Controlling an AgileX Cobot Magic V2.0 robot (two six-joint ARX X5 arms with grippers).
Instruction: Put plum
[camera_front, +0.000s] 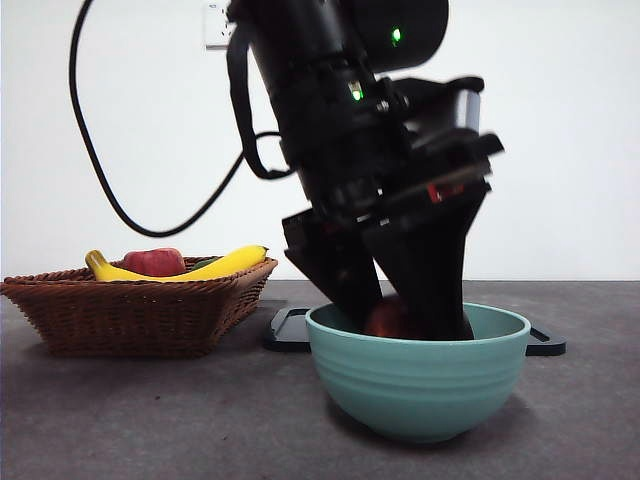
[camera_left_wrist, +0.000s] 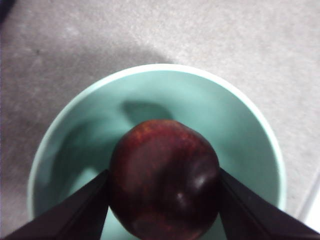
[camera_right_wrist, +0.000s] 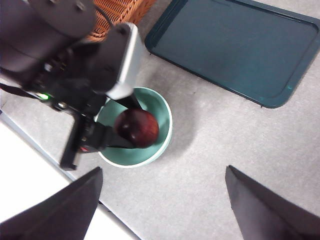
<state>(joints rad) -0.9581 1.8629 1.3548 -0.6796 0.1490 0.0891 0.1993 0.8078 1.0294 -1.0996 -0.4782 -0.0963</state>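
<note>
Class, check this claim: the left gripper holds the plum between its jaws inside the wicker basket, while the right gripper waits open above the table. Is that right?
Not quite. The left gripper holds the plum inside the teal bowl, not the wicker basket; the left wrist view shows it. The right gripper does wait open above the table.

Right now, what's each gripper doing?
Left gripper: shut on the plum, inside the teal bowl.
Right gripper: open, holding nothing.
</note>
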